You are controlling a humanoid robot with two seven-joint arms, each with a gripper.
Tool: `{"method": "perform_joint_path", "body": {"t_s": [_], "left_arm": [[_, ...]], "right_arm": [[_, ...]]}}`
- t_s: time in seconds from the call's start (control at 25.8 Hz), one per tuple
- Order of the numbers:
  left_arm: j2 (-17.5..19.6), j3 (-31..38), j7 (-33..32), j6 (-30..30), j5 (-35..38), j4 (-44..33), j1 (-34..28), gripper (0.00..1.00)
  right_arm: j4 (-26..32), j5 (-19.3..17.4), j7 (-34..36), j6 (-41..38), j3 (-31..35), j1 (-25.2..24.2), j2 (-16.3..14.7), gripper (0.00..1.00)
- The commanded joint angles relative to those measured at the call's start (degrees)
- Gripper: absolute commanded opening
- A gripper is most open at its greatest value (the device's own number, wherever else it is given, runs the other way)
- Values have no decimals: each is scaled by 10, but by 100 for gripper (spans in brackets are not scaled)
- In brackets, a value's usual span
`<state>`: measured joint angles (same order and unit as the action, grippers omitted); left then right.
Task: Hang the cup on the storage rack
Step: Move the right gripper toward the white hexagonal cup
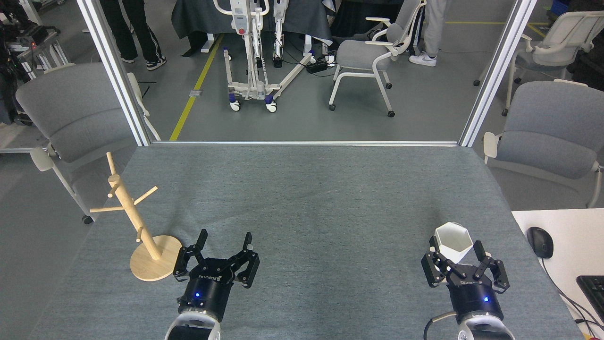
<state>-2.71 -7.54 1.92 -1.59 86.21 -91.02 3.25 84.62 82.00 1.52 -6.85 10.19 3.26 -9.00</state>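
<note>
Your right gripper (455,251) sits low on the right side of the grey cloth-covered table (311,198), and its two black fingers (433,245) stand on either side of the white cup (453,242). The cup is upright, its six-sided mouth facing up, and the fingers are spread open, so you do not have it in your grasp. Its base rests on the cloth.

Your left gripper (225,242) is low on the left side, with its fingers spread apart and nothing between them. It is just beside the round base of the wooden rack (137,226), to the rack's right, close but not touching it.

The rack stands near the table's left edge. Its post leans up and to the left in this view, and bare pegs stick out at several heights; no cup hangs on any of them. The cup and the rack are well apart, on opposite sides of the table, with your left gripper between them.

Off the table's right edge you see a white desk (561,236) with a black mouse (540,242) and the corner of a keyboard (592,290). Beyond the far edge stand grey chairs (363,54) and people's legs (134,30).
</note>
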Motion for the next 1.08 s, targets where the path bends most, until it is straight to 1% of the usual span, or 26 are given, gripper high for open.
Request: {"method": "perform_joint_path", "body": {"t_s": [0.0,0.15,0.27,0.46,0.58,0.7,0.85,0.93,1.05], "left_arm": [[2,2,3,-7,4,-3,-4,100],[3,3,-2,-6,1,-6,-6,100],[2,5,-4,-9,-2,-34,-12,100],[-1,5,-5,-10,-2,-46,-12,100],[-1,5,-3,-10,-2,-50,-23,100],[-1,6,-3,-10,-2,-51,-23,100],[0,5,-2,-9,-2,-51,-25,100],[0,5,-3,-10,-2,-51,-25,100],[2,5,-5,-9,-2,-50,-25,100]], "right_arm": [[1,-1,0,-1,-3,10,-1,99],[5,-1,-1,-2,-9,10,0,99],[6,-1,-1,-2,-15,9,0,99],[14,-1,-3,-2,-23,7,1,99],[14,-1,-3,-2,-24,6,0,99],[27,-2,-2,-2,-19,-5,-16,99],[27,-3,-2,-1,-11,-27,-25,99],[25,-5,-1,-1,-2,-31,-33,99],[22,-9,-1,-1,7,-31,-35,99]]}}
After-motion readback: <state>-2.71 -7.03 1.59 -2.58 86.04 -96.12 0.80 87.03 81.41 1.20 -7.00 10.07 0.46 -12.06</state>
